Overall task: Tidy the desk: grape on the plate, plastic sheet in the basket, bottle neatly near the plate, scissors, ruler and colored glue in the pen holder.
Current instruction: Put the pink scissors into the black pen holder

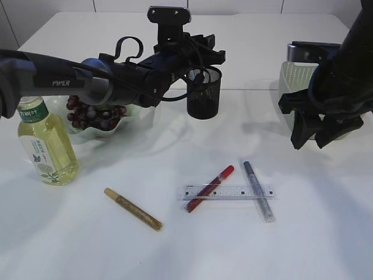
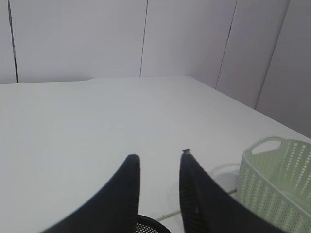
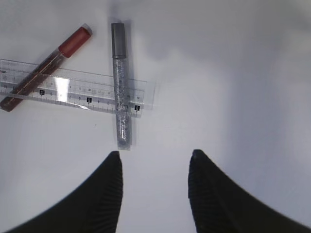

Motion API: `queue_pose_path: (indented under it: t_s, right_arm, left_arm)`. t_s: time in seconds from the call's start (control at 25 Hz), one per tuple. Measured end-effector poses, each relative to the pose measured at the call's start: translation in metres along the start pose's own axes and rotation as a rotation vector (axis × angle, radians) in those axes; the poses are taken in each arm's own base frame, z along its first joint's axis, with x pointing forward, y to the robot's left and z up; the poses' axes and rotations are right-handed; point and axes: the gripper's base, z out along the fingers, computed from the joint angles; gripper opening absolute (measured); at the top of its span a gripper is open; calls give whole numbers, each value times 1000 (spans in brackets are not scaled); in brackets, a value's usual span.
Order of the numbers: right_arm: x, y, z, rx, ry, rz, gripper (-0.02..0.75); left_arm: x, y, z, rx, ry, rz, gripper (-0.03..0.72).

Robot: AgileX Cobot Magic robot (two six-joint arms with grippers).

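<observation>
Ruler [image 1: 227,192] lies flat on the white table [image 1: 303,233] toward the front, at about 6 o'clock from the black mesh pen holder [image 1: 204,92]. A red glue pen [image 1: 210,188] lies slantwise beneath the clear strip and a silver glitter glue pen [image 1: 258,191] crosses its right end; a gold glue pen [image 1: 133,209] lies alone at 9 o'clock from them, well apart.

Right gripper [image 1: 310,135] hangs above the table at about 2 o'clock from the ruler, touching nothing. In the right wrist view its two dark fingers [image 3: 104,194] stand spread with bare table between them — the silver pen's [image 3: 120,82] lower tip sits at 12 o'clock just beyond the left finger, and the ruler [image 3: 73,91] and red pen [image 3: 46,65] lie at 11 o'clock.

Left gripper [image 2: 159,160] is raised over the pen holder, its fingers [image 2: 124,194] moderately parted and empty; only the holder's rim [image 2: 150,225] peeps in at the frame's bottom edge. A pale green basket [image 2: 272,184] stands at 4 o'clock from it.

Grapes [image 1: 93,114] sit on the plate [image 1: 87,133], partly hidden by the left arm. A bottle [image 1: 45,143] of yellow drink stands upright at 7 o'clock from the plate. In the exterior view the basket [image 1: 294,79] is largely blocked by the right arm — its contents cannot be made out.
</observation>
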Motion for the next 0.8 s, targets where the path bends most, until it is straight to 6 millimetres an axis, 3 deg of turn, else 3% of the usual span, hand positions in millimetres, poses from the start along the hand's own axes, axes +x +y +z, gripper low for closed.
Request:
queue_pose_path:
  t_s: [0.44,0.8]
  right_arm:
    - [0,0,0,0,2,-6,363]
    - [-7,4,-22,-5,4,-18,363]
  left_arm:
    - [0,-1,-3,-11,131,2,217]
    - [-56,-9,-24,-24,308,1,225]
